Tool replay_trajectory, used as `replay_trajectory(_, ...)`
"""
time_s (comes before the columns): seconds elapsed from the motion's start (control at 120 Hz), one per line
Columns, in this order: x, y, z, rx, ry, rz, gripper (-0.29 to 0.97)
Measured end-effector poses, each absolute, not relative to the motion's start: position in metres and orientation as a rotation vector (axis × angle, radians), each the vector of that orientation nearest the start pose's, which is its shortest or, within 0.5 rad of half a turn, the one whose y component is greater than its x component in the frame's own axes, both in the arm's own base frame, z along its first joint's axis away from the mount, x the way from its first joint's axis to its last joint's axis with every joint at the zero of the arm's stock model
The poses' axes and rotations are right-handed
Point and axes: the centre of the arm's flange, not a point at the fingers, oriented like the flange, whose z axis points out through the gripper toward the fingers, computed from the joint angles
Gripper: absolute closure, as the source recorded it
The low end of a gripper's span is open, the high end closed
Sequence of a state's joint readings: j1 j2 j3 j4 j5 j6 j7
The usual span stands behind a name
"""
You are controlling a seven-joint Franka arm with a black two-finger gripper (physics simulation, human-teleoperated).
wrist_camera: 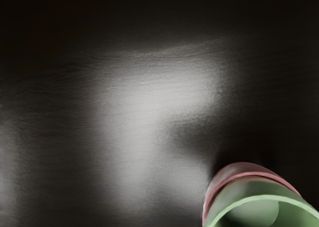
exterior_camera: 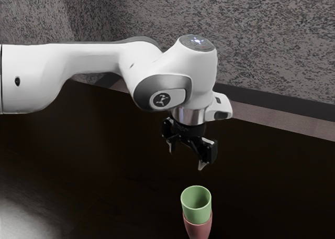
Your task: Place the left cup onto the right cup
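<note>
The black two-finger gripper (exterior_camera: pixel 186 155), fingers spread and empty, hangs above the upright pale pink tapered plastic cup (exterior_camera: pixel 197 230), in whose mouth the light green tapered plastic cup (exterior_camera: pixel 196 202) sits nested, clear of the fingers.

Markings, exterior view. No words or numbers can be read. The one sign is a small dark round emblem (exterior_camera: pixel 160 99) bearing a white angular glyph. It sits on the grey joint cover (exterior_camera: pixel 177 86) of the white arm (exterior_camera: pixel 68 66), just left of the frame's centre.
</note>
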State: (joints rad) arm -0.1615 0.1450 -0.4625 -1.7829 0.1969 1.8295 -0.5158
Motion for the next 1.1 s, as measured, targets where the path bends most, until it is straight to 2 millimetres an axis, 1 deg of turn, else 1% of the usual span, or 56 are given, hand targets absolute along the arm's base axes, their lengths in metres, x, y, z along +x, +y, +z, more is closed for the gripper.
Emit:
replay_trajectory(0.283,0.514,-0.279,0.486,-2.99,0.272,0.028,0.0)
replay_trajectory(0.567,0.525,-0.243,0.519,-2.992,0.312,0.018,0.0)
replay_trajectory(0.642,0.528,-0.23,0.526,-3.003,0.301,0.028,0.0)
replay_trajectory(0.8,0.537,-0.196,0.531,-3.011,0.262,0.058,0.0)
replay_trajectory(0.992,0.539,-0.159,0.547,-3.015,0.212,0.065,0.0)
replay_trajectory(1.1,0.54,-0.14,0.551,-3.014,0.183,0.084,0.0)
